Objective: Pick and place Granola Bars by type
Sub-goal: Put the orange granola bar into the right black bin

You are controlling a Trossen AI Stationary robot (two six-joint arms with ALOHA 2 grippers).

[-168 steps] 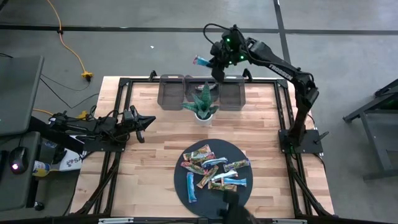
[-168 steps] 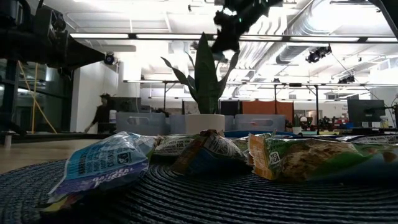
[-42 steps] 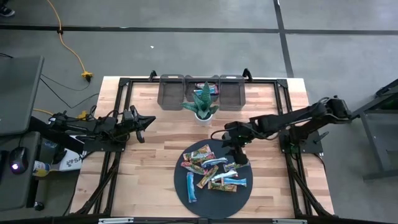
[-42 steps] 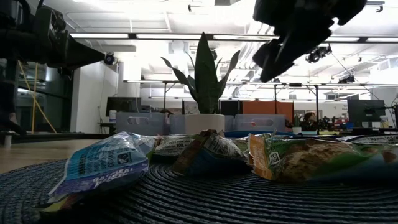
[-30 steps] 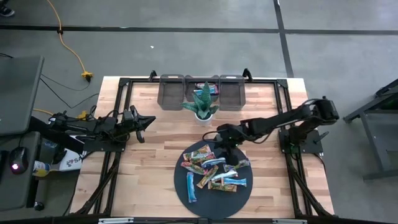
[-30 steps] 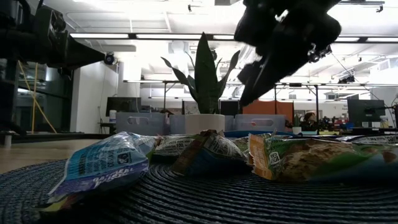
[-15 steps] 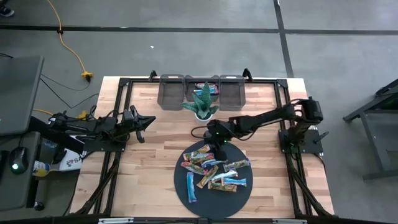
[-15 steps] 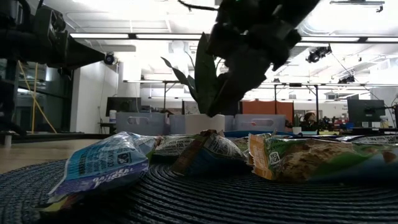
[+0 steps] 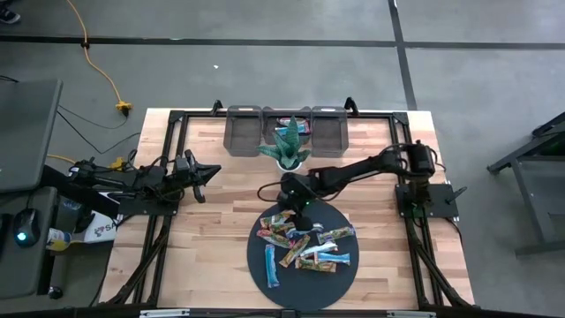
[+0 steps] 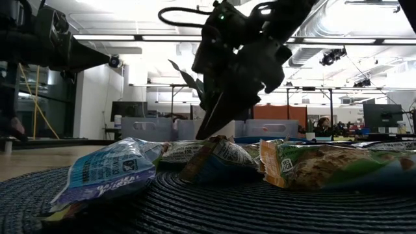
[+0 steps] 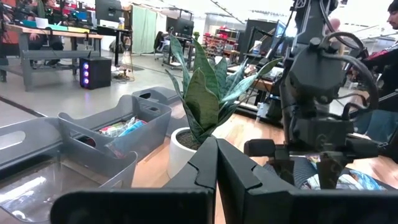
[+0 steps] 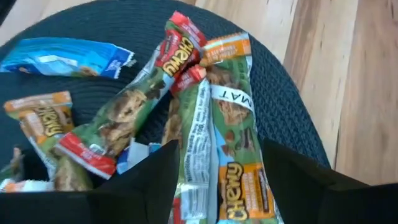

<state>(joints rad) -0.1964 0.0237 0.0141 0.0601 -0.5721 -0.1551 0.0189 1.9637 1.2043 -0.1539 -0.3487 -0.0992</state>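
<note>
Most of the Granola Bars (image 9: 302,244) lay heaped on the dark round mat (image 9: 256,265) at the counter's (image 9: 221,221) near side, so the sorting had barely begun; only the middle bin (image 9: 288,130) of the three grey ones showed wrappers, perhaps two. The right end effector (image 9: 298,205) hung wide and empty over the mat's far edge, above an orange-and-green bar (image 12: 233,134). Several wrappers read "Chewy". The left end effector (image 9: 208,172) waited closed at the counter's left side.
</note>
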